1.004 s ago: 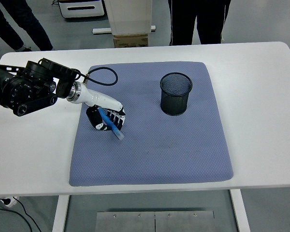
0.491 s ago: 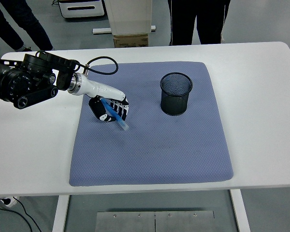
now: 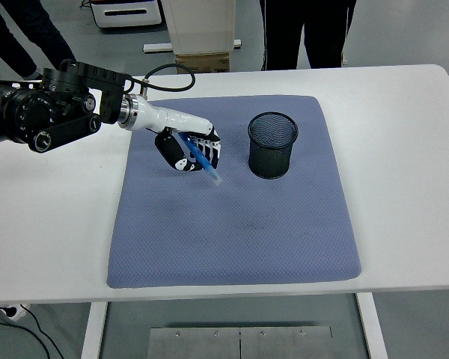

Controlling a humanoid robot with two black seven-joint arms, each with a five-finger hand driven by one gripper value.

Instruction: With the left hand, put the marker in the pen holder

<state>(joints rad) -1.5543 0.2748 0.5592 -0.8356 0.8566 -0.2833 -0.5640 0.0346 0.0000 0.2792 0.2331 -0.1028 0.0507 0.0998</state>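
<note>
My left hand [image 3: 191,151] hangs over the blue mat [image 3: 232,224], fingers curled around a blue marker [image 3: 203,161]. The marker slants down to the right, its pale tip poking out below the hand. A black mesh pen holder [image 3: 272,144] stands upright on the mat, a short way to the right of the hand, and looks empty. The hand is lifted off the mat and stays left of the holder's rim. My right arm does not show.
The mat lies on a white table [image 3: 404,149]. A black cable [image 3: 168,71] loops from my left forearm. People's legs [image 3: 307,30] stand behind the table's far edge, and a cardboard box [image 3: 202,63] sits there too.
My left hand has risen and travelled right and away from me with the marker, closing much of the gap to the pen holder.
</note>
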